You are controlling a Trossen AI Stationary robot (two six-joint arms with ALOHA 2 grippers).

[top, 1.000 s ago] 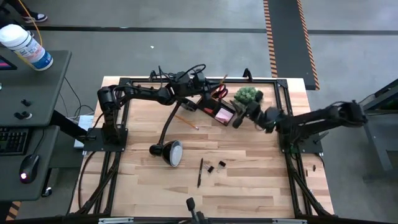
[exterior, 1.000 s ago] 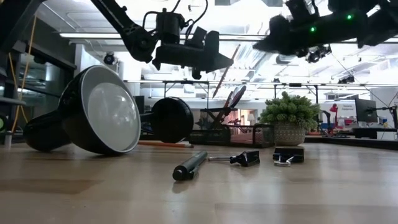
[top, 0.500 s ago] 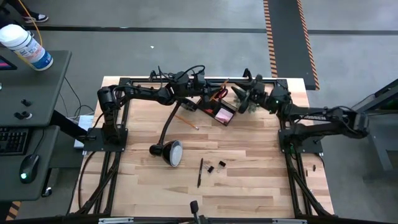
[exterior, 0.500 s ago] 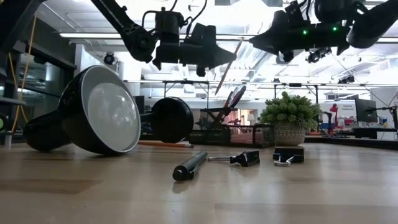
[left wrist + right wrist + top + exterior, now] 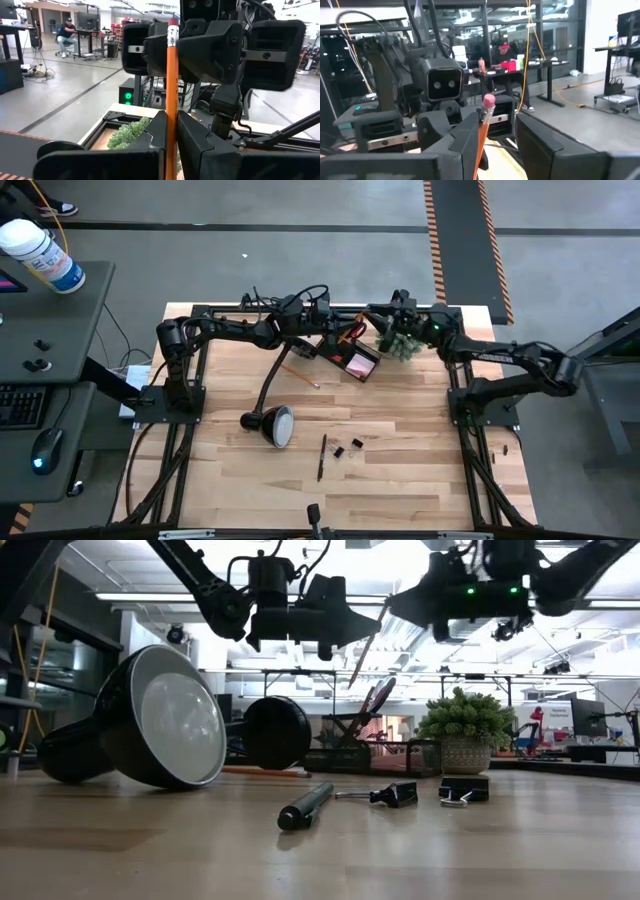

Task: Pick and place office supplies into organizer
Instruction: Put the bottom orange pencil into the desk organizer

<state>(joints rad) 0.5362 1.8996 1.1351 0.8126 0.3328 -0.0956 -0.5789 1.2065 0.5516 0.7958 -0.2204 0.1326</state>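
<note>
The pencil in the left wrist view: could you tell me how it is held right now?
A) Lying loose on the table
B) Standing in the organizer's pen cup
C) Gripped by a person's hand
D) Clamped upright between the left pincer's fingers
D: the orange pencil stands upright, pinched between the dark fingers of the left pincer, eraser end up.

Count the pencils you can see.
2: one pencil upright, pinched in the left gripper; another pencil on the table beside the lamp's arm. Others may be hidden.
</note>
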